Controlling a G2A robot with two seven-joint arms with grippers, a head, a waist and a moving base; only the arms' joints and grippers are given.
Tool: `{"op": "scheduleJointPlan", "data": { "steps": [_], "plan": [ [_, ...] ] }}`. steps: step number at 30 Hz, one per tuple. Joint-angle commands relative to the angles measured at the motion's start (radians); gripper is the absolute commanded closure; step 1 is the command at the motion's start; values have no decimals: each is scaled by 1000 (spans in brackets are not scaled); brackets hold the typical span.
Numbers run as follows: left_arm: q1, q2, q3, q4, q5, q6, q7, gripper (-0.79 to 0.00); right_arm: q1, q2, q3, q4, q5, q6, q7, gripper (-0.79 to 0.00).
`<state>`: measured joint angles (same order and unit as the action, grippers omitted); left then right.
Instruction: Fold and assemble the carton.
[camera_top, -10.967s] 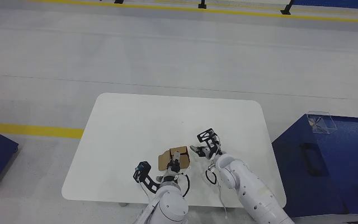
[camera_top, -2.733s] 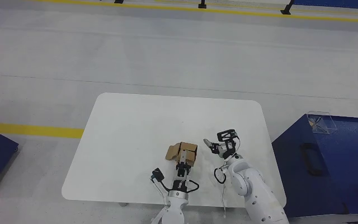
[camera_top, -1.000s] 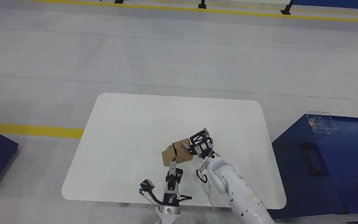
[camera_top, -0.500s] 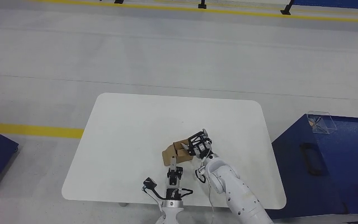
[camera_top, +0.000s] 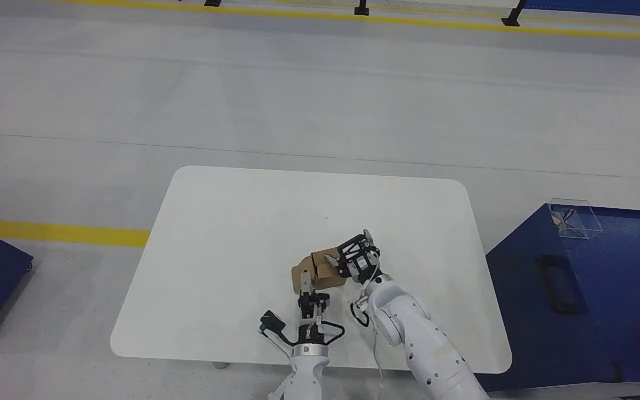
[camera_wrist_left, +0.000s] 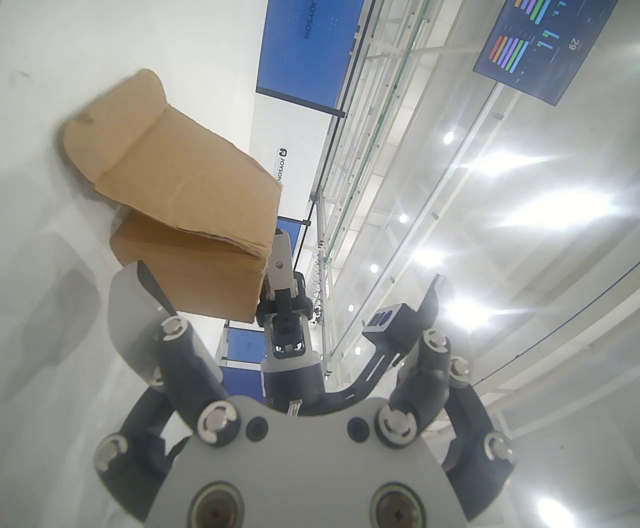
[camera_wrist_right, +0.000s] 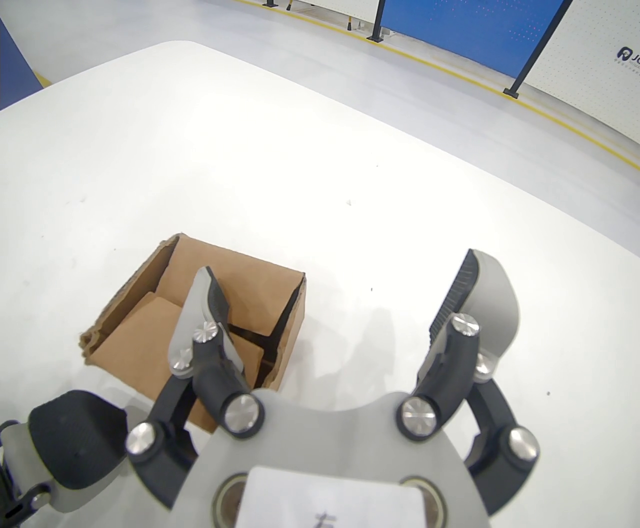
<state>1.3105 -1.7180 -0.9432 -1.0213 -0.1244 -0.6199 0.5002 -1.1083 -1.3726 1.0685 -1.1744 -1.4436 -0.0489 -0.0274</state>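
The carton (camera_top: 318, 268), a small brown cardboard box with its top open, sits on the white table (camera_top: 220, 220), not far from the table edge nearest the robot. In the right wrist view its inner flaps lie folded across the bottom, and one corner seam gapes. The right claw (camera_wrist_right: 337, 265) is at the carton's right-hand wall, released and spread wide. One finger (camera_wrist_right: 206, 295) hovers above the open box and the other stands outside over bare table, so the wall lies below the gap between them. The left claw (camera_top: 309, 299) is just beside the carton on the robot's side, raised above the table. It too is released, and its pale finger (camera_wrist_left: 131, 287) comes close to the carton's nearest corner, though I cannot tell whether they touch. A rounded flap (camera_wrist_left: 112, 117) sticks out from the carton and lies against the table. Well apart from the carton, to its right beyond the table, stands a blue cabinet (camera_top: 570, 290).
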Motion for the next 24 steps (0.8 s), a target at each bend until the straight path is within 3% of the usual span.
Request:
{"op": "scheduleJointPlan", "data": {
  "steps": [1,14,24],
  "plan": [
    [-8,-4,-3,11,-7,-4,6,-785,-2,0,3,-2,-2,-2,0,-785],
    [-53,-25,-46,67,-137,9,-34,-785,-12,1,18,-11,-11,-16,0,-785],
    [-61,-30,-86,75,-110,-15,4,-785,-19,1,23,-19,-21,-19,6,-785]
  ]
}}
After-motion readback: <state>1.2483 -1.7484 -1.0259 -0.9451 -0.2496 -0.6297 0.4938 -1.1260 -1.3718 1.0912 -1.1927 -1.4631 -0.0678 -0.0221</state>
